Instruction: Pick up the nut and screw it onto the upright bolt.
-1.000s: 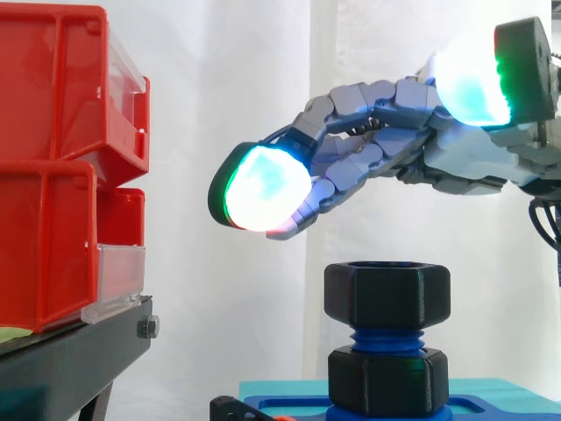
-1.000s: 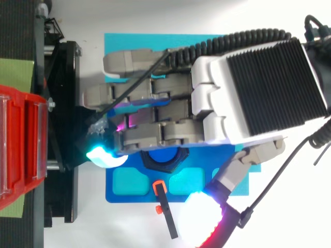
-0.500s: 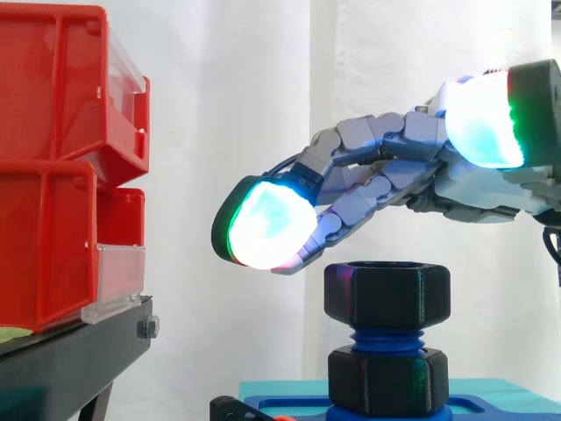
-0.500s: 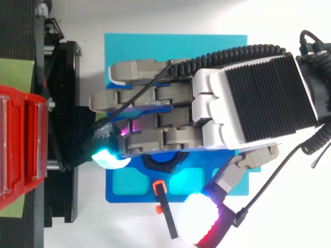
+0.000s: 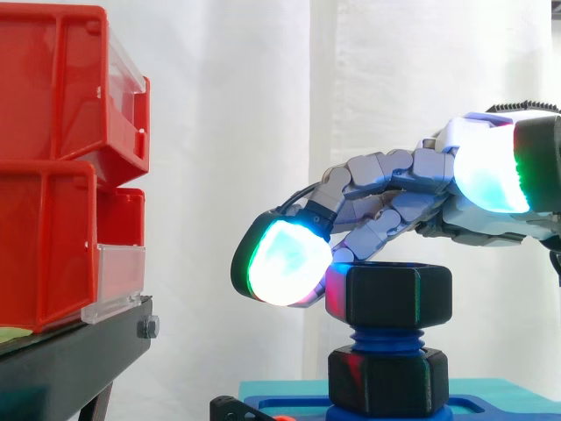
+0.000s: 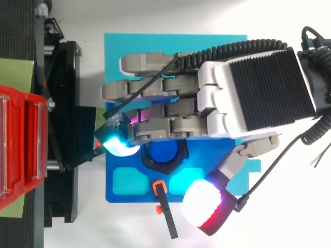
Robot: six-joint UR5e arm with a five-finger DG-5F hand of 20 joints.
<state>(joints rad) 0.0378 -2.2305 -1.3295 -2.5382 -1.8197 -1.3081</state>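
White curtain [image 5: 263, 88] out back, red bins [image 5: 53, 175] stacked on the left. From my end the nut [image 5: 399, 294] sits atop the upright blue bolt [image 5: 386, 338], above a lower nut [image 5: 387, 379]. I've got the hand [image 6: 258, 82] over it, fingers [image 6: 155, 129] side by side and loosely bent, pinching nothing. One glowing tip is just beside the nut's left side, and the thumb [image 6: 204, 206] is well clear.

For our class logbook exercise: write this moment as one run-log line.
hand: open, fingers over upper nut | upper nut: atop blue bolt | lower nut: at bolt's base
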